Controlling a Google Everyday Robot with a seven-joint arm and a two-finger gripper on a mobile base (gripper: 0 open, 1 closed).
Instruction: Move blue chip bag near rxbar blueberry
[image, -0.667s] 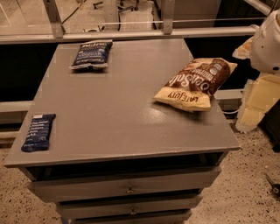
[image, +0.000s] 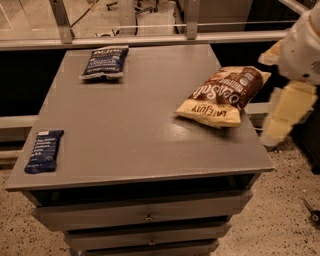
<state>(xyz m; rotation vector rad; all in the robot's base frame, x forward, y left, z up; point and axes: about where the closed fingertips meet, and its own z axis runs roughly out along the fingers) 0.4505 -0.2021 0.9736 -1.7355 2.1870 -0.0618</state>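
Camera view: your pincer (image: 286, 116) hangs off the right side of the grey surface (image: 140, 125); clenched or released, you cannot tell. The blue chip bag (image: 105, 62) lies across the surface at its far-left corner. It is puffy navy with white lettering, its long axis left-to-right. The rxbar blueberry (image: 44, 151) sits at the surface's near-left edge.
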